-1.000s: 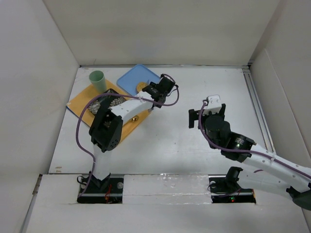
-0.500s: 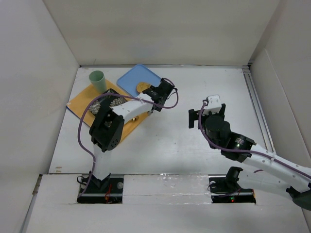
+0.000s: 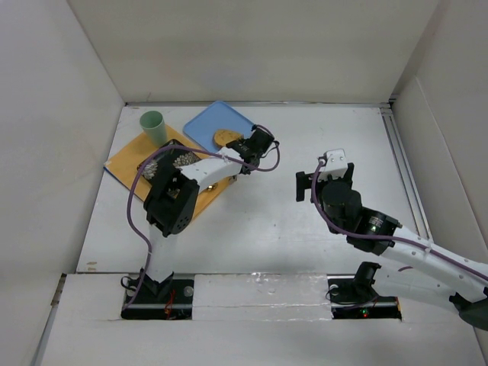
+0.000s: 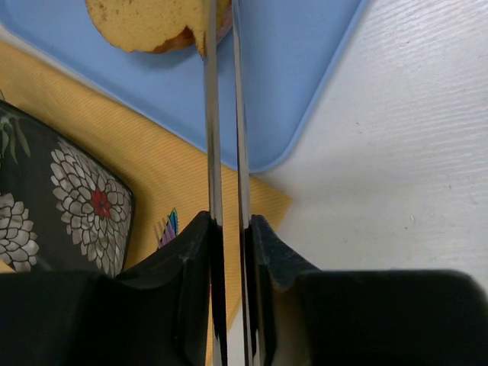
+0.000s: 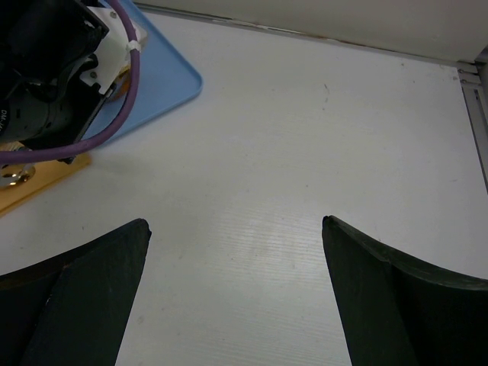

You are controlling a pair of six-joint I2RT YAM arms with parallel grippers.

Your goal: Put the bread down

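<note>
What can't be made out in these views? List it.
Left wrist: the bread and the left gripper run off the top edge, so the grip is unclear.
Top external: the left arm covers the fingertips.
Right wrist: the left arm hides part of the blue plate and most of the bread.

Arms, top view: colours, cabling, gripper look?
Both the left arm and right arm have white links, bulky black joint housings and a loose purple cable. The left gripper: thin, silver blade-like fingers on black mounts. The right gripper: broad matte-black fingers. No markings legible.
</note>
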